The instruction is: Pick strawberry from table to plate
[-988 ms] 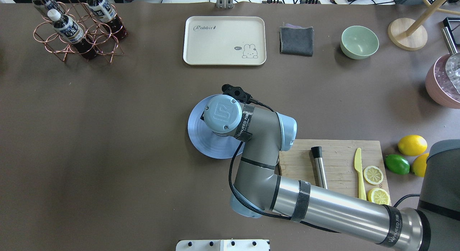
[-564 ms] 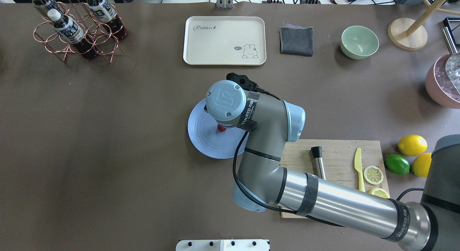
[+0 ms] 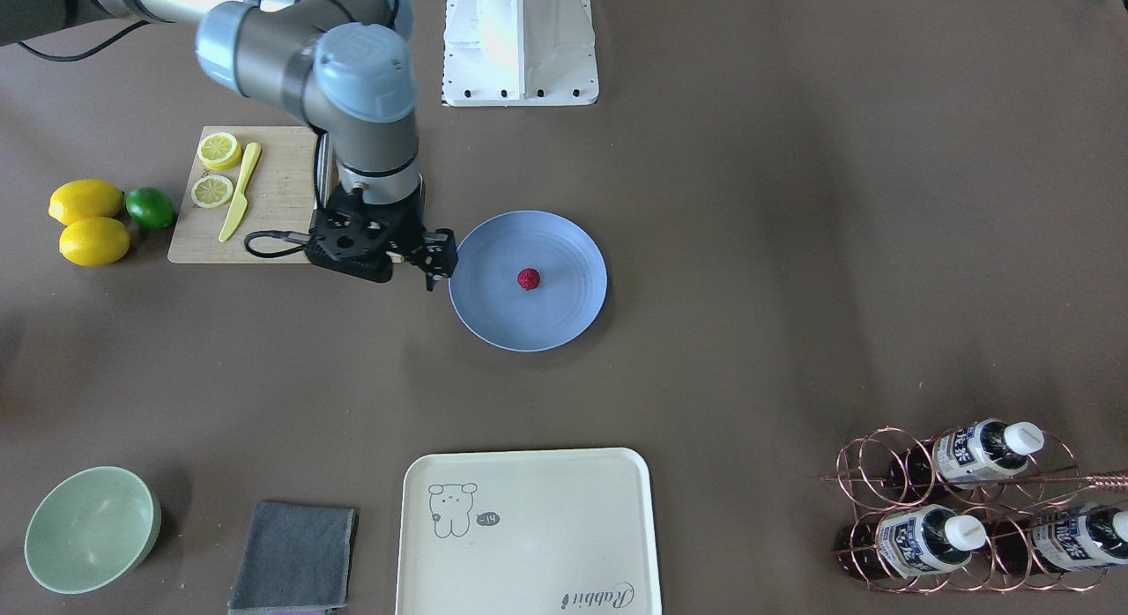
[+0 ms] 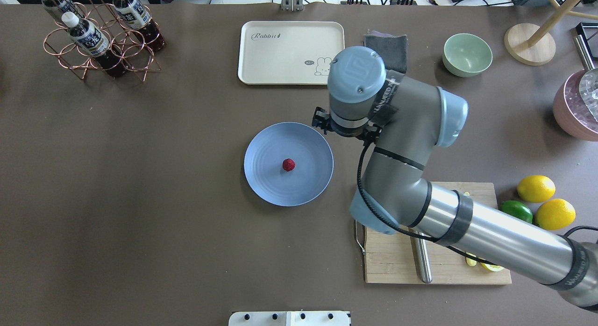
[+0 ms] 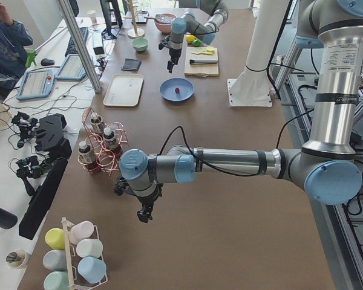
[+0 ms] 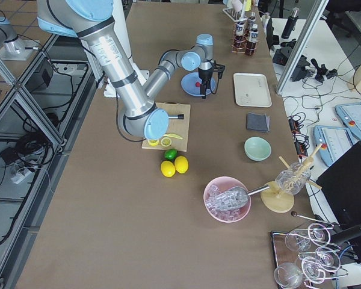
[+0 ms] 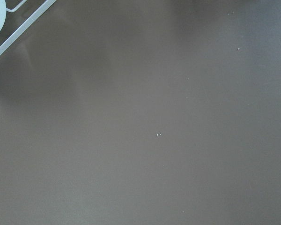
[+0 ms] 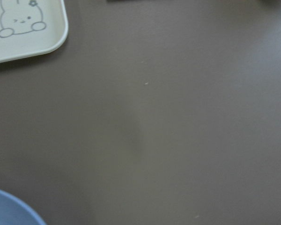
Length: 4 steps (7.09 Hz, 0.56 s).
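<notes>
Strawberry: the strawberry (image 4: 288,165) lies near the middle of the blue plate (image 4: 266,188). It is free and nothing touches it. Judged from this, the placing looks done.
Right hand: the right hand (image 3: 434,276) hangs just beside the plate's rim, on the side toward the cutting board (image 3: 282,218). It carries nothing. Its fingers are spread.
Left hand: the left hand (image 5: 146,212) is well apart from the plate, over bare table (image 4: 140,200) near the bottle rack (image 5: 100,145). Only the side view shows it, so whether it is open or closed cannot be told.
Risk, plate knocked: if the right hand travels sideways toward the plate while it is low, a finger can catch the rim. This would push or tip the shallow plate.
Risk, berry rolling: the berry is small and roundish, and the plate has almost no wall. A push on the plate can send the berry over the edge and onto the table, and the task would be undone.
Risk, cable: a black cable (image 3: 264,240) loops out from the wrist beside the cutting board. When the arm folds home, the loop can drag over the board and move the yellow knife (image 3: 238,196) or the lemon slices (image 3: 218,150).
Safer way: the hand has already risen, and is now going away from the plate.
</notes>
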Each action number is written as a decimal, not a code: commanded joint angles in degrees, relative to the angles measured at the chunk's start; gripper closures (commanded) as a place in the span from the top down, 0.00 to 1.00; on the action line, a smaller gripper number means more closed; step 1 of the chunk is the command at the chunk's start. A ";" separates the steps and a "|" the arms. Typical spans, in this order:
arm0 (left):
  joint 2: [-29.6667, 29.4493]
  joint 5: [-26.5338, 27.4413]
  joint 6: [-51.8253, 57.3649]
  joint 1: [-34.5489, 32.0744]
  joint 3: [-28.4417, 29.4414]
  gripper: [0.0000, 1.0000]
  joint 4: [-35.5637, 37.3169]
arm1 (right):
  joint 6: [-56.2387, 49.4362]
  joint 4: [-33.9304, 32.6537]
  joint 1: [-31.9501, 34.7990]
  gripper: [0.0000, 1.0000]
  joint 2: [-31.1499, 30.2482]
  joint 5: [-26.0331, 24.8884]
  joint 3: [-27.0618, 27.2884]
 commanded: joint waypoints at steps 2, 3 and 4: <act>0.86 -0.09 0.07 -0.09 -0.06 0.99 -0.09 | -29.13 0.19 14.96 1.00 -15.63 10.55 7.26; 0.95 -0.18 0.07 -0.18 -0.15 0.99 -0.09 | -40.53 2.71 20.76 1.00 -22.04 13.54 7.45; 0.95 -0.18 0.07 -0.18 -0.15 0.99 -0.09 | -53.26 6.22 27.60 1.00 -28.98 16.27 5.98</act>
